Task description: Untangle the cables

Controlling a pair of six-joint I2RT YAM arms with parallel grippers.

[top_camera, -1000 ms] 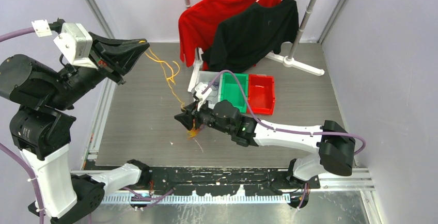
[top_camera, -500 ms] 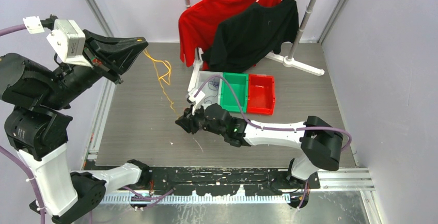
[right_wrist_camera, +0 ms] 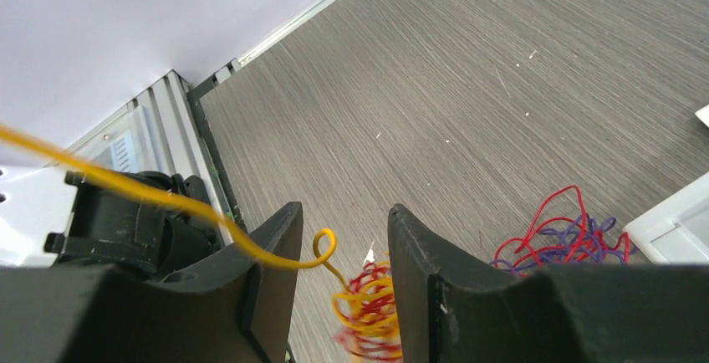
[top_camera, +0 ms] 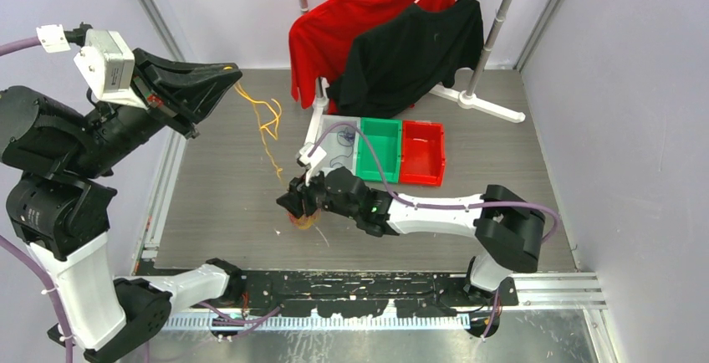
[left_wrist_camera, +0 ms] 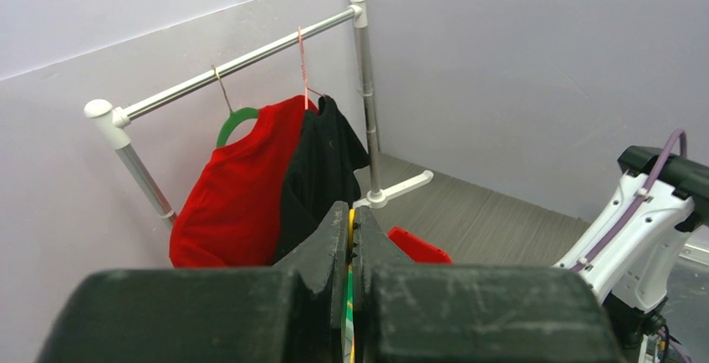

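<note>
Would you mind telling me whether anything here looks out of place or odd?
Yes: a yellow cable hangs in loose loops from the raised left claw down to a yellow-and-red tangle at the right claw, whose jaws are open; a red-and-purple tangle lies loose beside a white bin.

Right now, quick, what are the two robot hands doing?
Left gripper: shut on the yellow cable.
Right gripper: open, over a yellow-red tangle.

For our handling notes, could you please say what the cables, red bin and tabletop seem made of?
Cables: probably plastic-coated wire, smooth; strands hold springy curls. Red bin: looks moulded plastic, smooth, uniform colour. Tabletop: likely laminate, matte grey with fine printed-looking grain streaks.
</note>
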